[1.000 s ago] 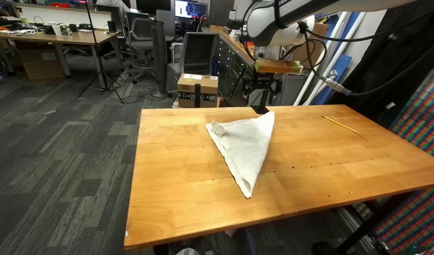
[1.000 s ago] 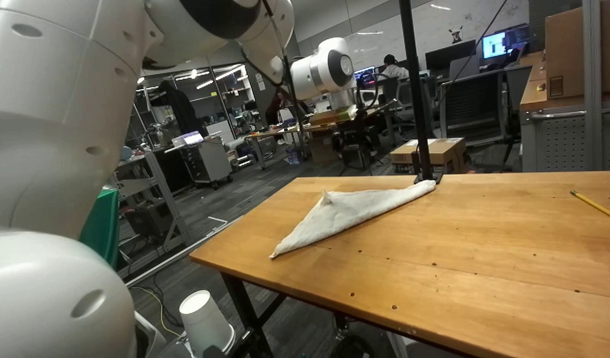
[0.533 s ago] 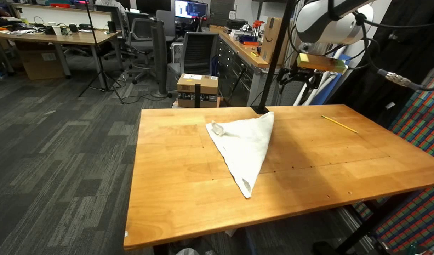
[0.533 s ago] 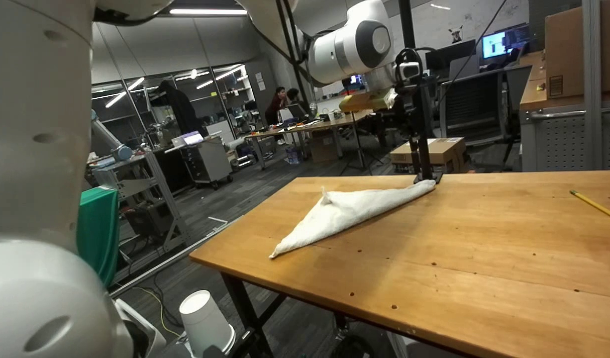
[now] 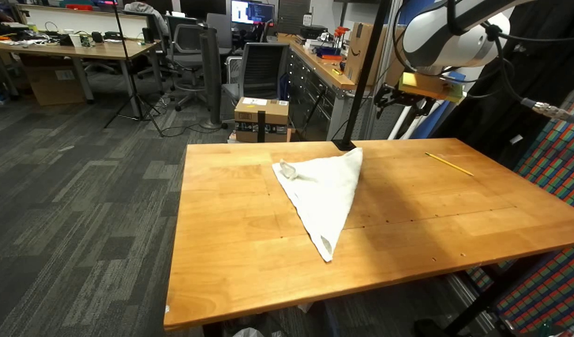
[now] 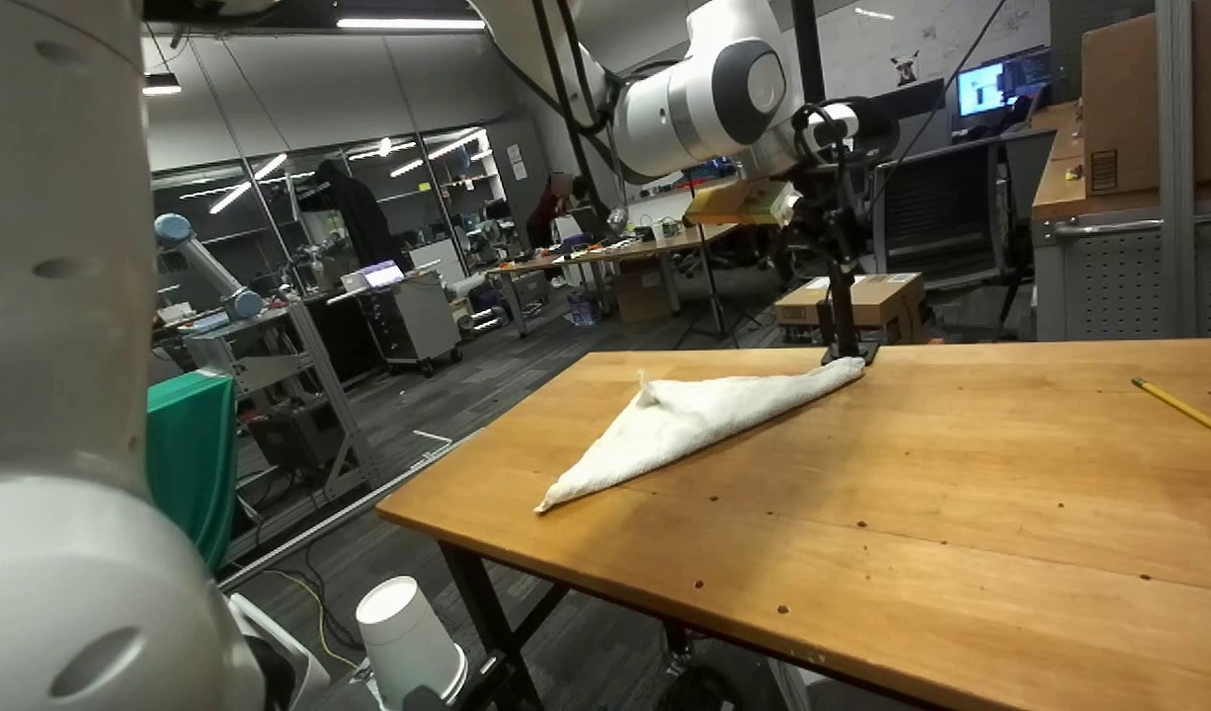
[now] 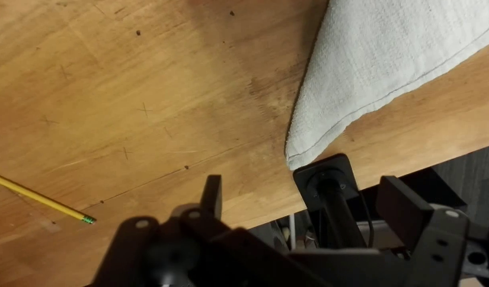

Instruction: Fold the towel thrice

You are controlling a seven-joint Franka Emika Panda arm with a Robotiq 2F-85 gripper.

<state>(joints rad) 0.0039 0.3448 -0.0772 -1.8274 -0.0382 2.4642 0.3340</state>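
The white towel (image 5: 322,201) lies on the wooden tabletop in both exterior views, doubled into a rough triangle. A small crumpled corner (image 5: 288,170) sticks up near its far left point; the same raised corner (image 6: 648,391) shows in an exterior view. Seen from the wrist, only part of the towel (image 7: 392,59) is in frame, its narrow tip close to a black pole base. My gripper (image 7: 302,177) stands open, nothing between its fingers, and is well above the table, apart from the cloth. In an exterior view the gripper (image 5: 401,111) hangs tilted beyond the table's far edge.
A black pole (image 5: 359,93) rises from a base plate (image 7: 344,163) at the table's far edge, touching or nearly touching the towel's tip. A yellow pencil (image 5: 448,164) lies on the tabletop (image 5: 231,262) to the right. A cardboard box (image 5: 262,119) stands behind the table.
In both exterior views my arm and gripper have swung to the right, and the gripper has tilted. Most of this came in the first half second. The towel has stayed put.
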